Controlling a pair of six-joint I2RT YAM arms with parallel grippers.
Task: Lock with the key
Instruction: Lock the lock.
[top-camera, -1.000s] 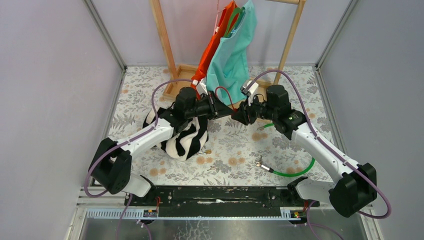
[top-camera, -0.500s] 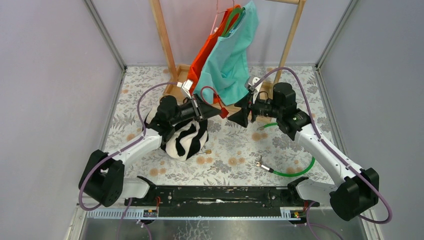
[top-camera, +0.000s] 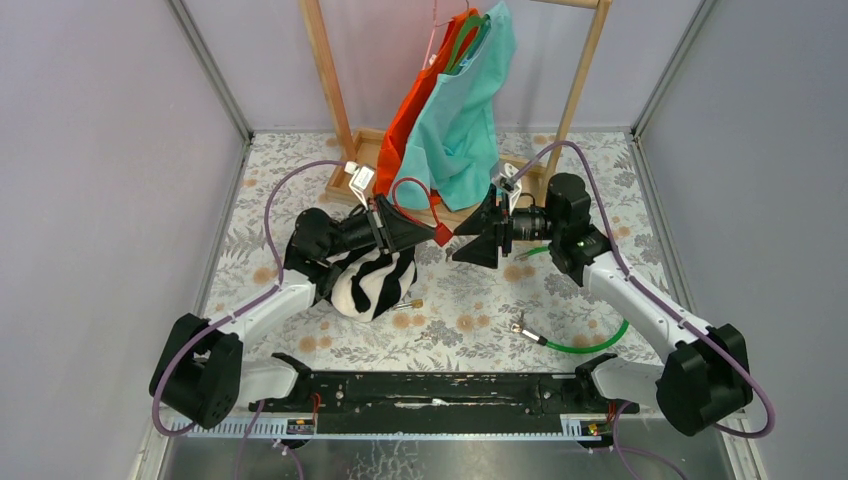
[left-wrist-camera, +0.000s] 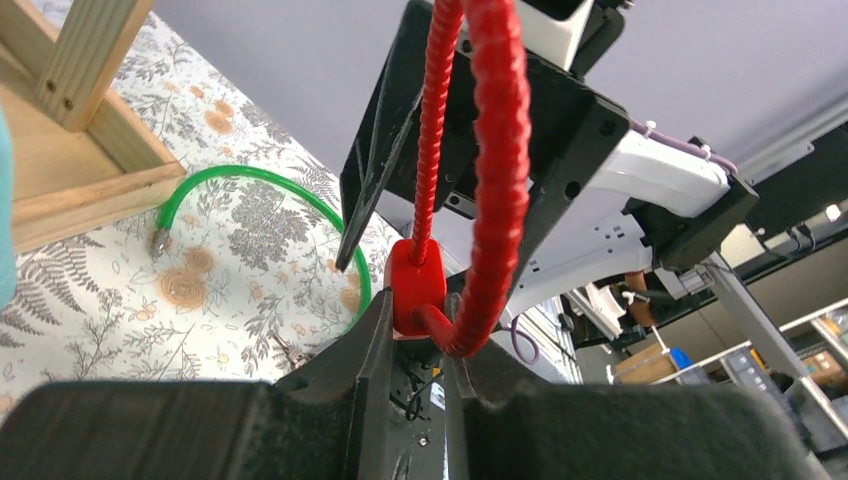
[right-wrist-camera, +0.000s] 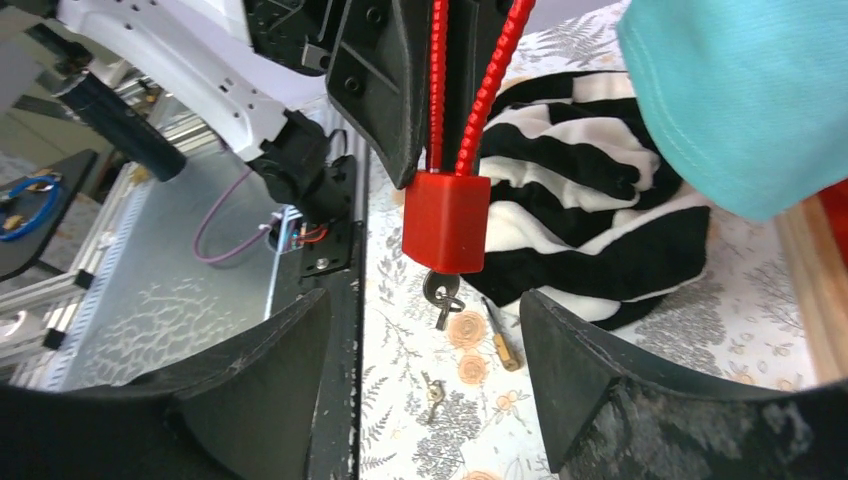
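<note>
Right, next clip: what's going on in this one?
The left gripper is clamped on the body of a red cable lock, holding it up above the table. A key sits in the lock's keyhole. The right gripper faces the lock with its jaws wide apart, touching neither lock nor key, so the key is not yet gripped for turning. A green cable lies on the table.

Top external: high at 6 o'clock, overlooking the whole worktop (top-camera: 450, 300).
Left wrist: close, facing 3 o'clock.
Right wrist: close, facing 9 o'clock.
Shared: red padlock (top-camera: 441, 235).
</note>
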